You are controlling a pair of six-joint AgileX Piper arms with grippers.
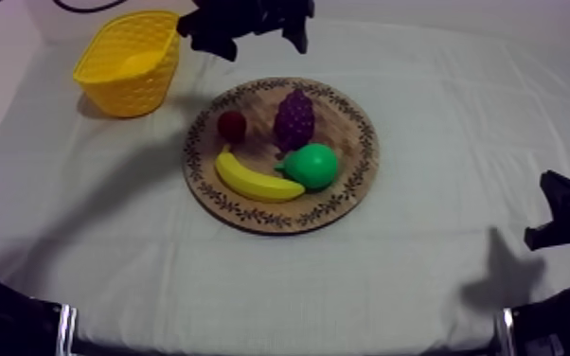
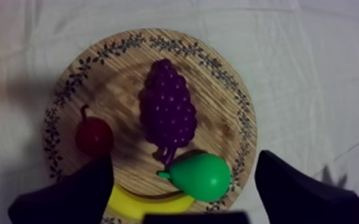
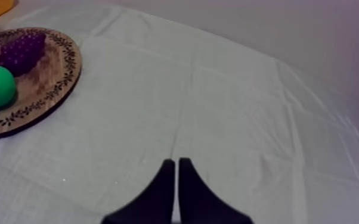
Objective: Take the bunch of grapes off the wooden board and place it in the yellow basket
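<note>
Left gripper (image 2: pixel 183 161): hangs above the wooden board (image 2: pixel 223 89), spread wide, grips nothing. From above, just a dark mass (image 1: pixel 246 24) cut off at the frame's edge, between the yellow basket (image 1: pixel 128 62) and the board's far rim. Bunch of grapes (image 2: pixel 167 107): lies near the board's middle, untouched, stem end just beside the pear (image 2: pixel 201 176). Small red fruit (image 2: pixel 94 136): apart from the grapes. Banana (image 2: pixel 152 205): in full view from above. Right gripper (image 3: pixel 176 179): pressed together into a narrow wedge, holds nothing, low over bare cloth (image 3: pixel 229 95), well apart from the board.
</note>
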